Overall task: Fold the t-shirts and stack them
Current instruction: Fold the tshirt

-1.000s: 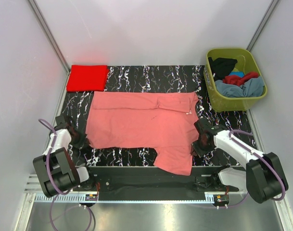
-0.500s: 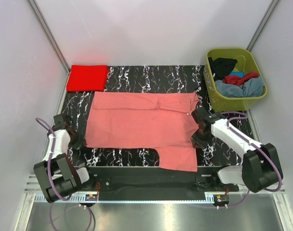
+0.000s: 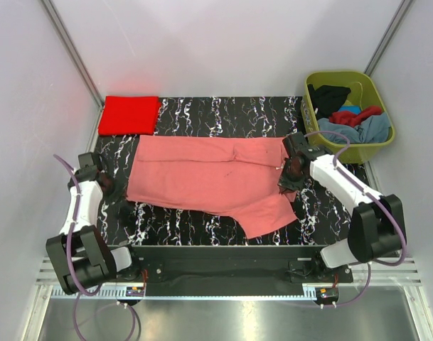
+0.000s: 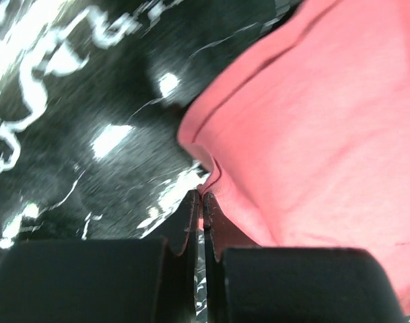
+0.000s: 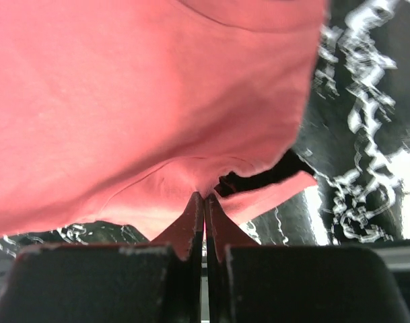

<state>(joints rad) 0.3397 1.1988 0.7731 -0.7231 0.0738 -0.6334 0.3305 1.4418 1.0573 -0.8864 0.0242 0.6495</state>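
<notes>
A salmon pink t-shirt (image 3: 209, 181) lies spread across the black marbled table (image 3: 223, 114). My left gripper (image 3: 115, 187) is shut on its left near corner, with the cloth pinched between the fingertips in the left wrist view (image 4: 203, 196). My right gripper (image 3: 286, 177) is shut on its right edge and holds it lifted, with pink cloth (image 5: 157, 101) hanging from the tips in the right wrist view (image 5: 205, 196). A sleeve (image 3: 269, 217) trails toward the front. A folded bright red t-shirt (image 3: 129, 114) lies at the back left corner.
An olive-green tub (image 3: 348, 149) stands at the back right, holding black (image 3: 330, 96), dark red (image 3: 355, 115) and grey-blue (image 3: 362, 131) t-shirts. White walls close in the table on three sides.
Both grippers have moved away from the front edge toward the back, carrying the pink shirt's near edge with them. The near sleeve has been dragged back and now lies at a slant.
</notes>
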